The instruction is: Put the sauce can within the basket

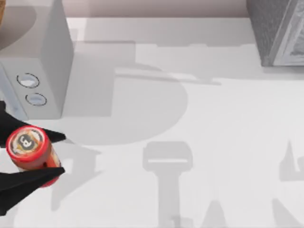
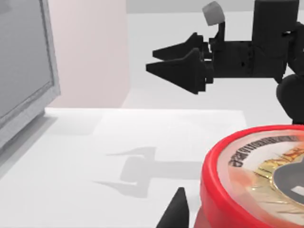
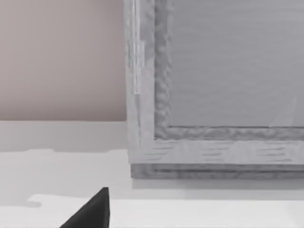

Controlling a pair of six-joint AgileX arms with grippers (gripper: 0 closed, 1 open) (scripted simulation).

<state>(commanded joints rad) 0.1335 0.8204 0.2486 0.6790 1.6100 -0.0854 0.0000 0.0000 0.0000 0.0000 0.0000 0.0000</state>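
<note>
My left claw (image 1: 47,154) sits at about eight o'clock on the table, hard against the top view's left edge, and its two black fingers pinch the sauce can (image 1: 32,153) between them, one finger (image 1: 50,136) on the far side of the can and the other on the near side; the can therefore lies inside the claw rather than off in any direction from it, and its long axis stands close to upright with a slight lean, the round lid facing the overhead camera and the red wall showing below it toward four o'clock; in the left wrist view the red rim of the sauce can (image 2: 251,185) looms close with a fingertip beside it; the left arm is plainly the nearer one, since the right claw (image 2: 178,64) hangs well apart across the table; whether its fingers are spread or pressed together I cannot tell; only a brown sliver of what looks like the basket is in sight, at the top view's top-left corner, so I judge the carry is to go there; a grey box with two round dials (image 1: 35,61) stands just beyond the can at ten o'clock, and a second grey box (image 1: 275,31) at one o'clock; the lid carries a dark central emblem and a ring of lettering, orange and gold around it, but none of the writing is legible.
</note>
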